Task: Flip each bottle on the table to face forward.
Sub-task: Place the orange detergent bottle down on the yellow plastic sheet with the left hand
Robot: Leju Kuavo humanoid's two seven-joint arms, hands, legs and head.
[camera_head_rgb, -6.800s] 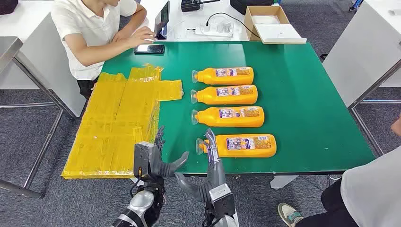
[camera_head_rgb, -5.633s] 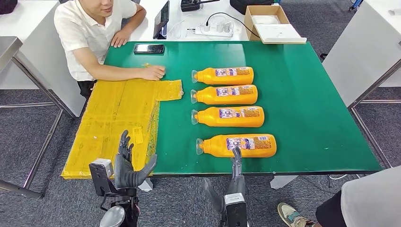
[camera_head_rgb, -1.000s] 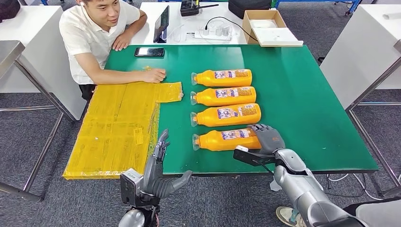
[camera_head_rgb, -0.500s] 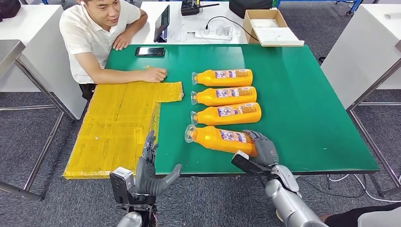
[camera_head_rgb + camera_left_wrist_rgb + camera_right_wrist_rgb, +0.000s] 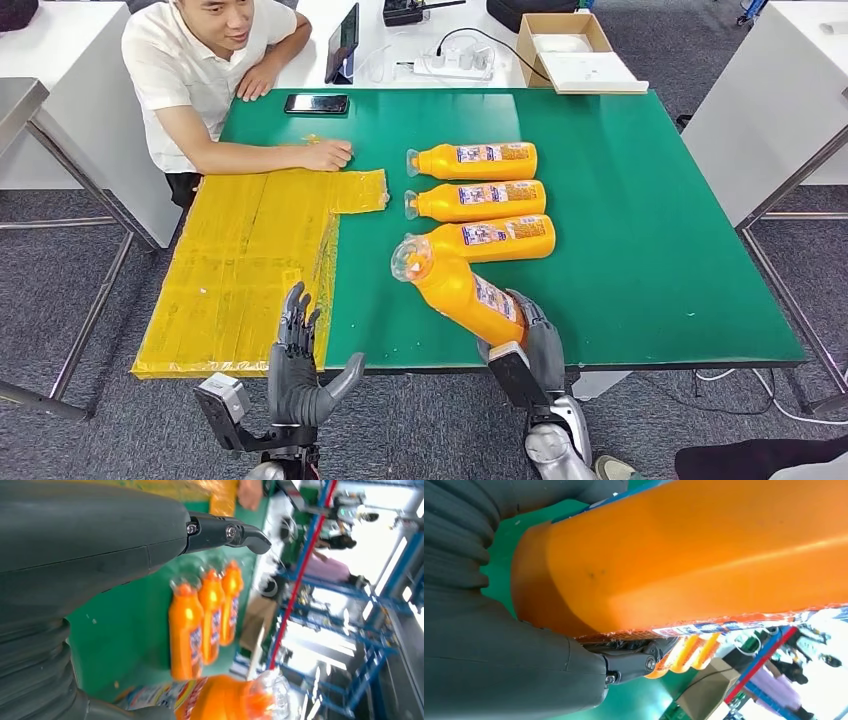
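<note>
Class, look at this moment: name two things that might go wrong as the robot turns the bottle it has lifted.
1. The right hand grips the lifted bottle only at its base, so the tilted bottle might slip.
2. Its cap end hangs close over the nearest lying bottle, so a swing might knock that one out of the row.

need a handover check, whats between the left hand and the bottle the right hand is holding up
In the head view, only bare green table and its front edge lie between the open left hand and the lifted bottle gripped by the right hand.
</note>
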